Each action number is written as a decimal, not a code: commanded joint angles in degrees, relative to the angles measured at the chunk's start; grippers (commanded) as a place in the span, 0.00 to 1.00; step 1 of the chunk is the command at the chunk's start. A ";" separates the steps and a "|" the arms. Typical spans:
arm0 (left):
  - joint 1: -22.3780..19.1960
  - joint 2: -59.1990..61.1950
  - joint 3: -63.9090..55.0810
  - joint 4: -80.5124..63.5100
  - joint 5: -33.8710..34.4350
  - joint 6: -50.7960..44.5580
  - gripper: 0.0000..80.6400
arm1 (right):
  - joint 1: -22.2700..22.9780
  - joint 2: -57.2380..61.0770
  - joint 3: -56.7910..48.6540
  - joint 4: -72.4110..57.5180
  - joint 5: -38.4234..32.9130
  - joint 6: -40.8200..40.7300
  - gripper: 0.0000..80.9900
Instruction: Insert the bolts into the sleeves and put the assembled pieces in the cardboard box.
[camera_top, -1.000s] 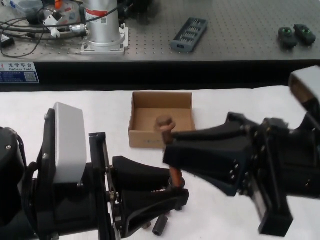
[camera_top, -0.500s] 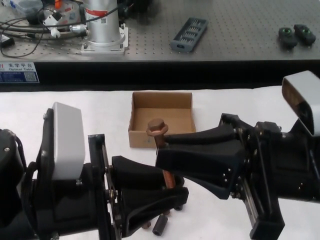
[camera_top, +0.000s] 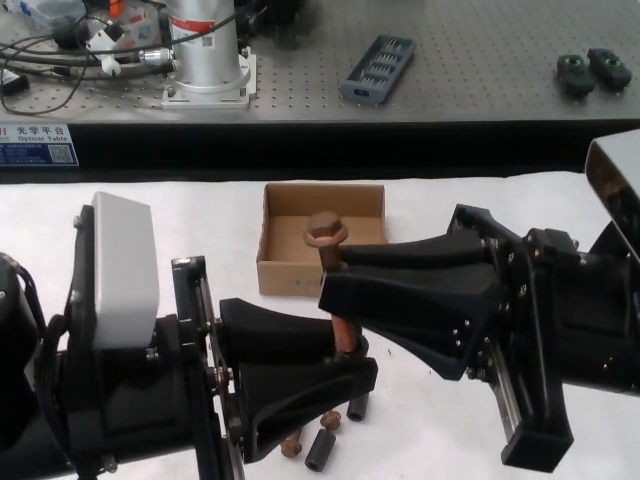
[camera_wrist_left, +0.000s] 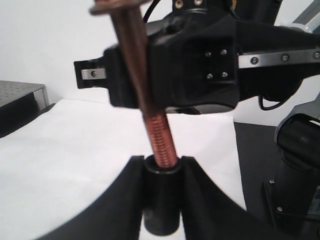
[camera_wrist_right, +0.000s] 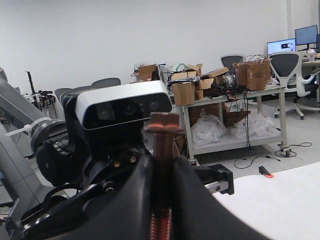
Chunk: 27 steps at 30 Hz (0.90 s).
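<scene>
High view, white cloth (camera_top: 200, 215): the bench is covered by it, and the cardboard box (camera_top: 322, 240) is set towards its far side; every place below is given from that box.
Right gripper (camera_top: 335, 290): held just in front of the box, with its jaws closed on the bolt's shank below the head.
Left gripper (camera_wrist_left: 161, 172): held nearer than the box and lower than the right gripper, with its jaws clamped on the sleeve.
Bolt (camera_wrist_left: 150, 100): copper-coloured and slightly tilted; its threaded end is entered in the sleeve's mouth.
Sleeve (camera_wrist_left: 161, 200): black and upright, directly under the bolt, in front of the box.
Loose pieces: two spare sleeves (camera_top: 320, 448) and two spare bolts (camera_top: 293, 443) are seen on the cloth, well to the near side of the box.
Step in hand: insertion is judged begun but not finished.
Doing it well: the shank should be squared to the bore before it is lowered, the sleeve should be held steady, and the bolt should be released only once its head is seated.
</scene>
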<state>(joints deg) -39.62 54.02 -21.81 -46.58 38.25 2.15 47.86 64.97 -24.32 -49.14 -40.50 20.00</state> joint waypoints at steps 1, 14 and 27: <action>-0.37 -0.11 -0.67 -1.99 -0.35 -0.84 0.01 | -0.43 0.41 -0.45 -0.51 0.52 -0.83 0.05; -0.37 -0.11 -0.67 -6.66 -5.74 -2.61 0.01 | -0.43 0.41 -0.45 1.48 1.43 -2.99 0.05; -0.37 -0.11 -0.67 -8.38 -9.76 -3.52 0.01 | -0.43 0.41 -0.45 1.62 7.90 -4.66 0.32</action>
<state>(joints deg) -39.97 54.18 -21.81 -52.63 28.87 -0.58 47.77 65.08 -24.60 -48.18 -35.07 15.99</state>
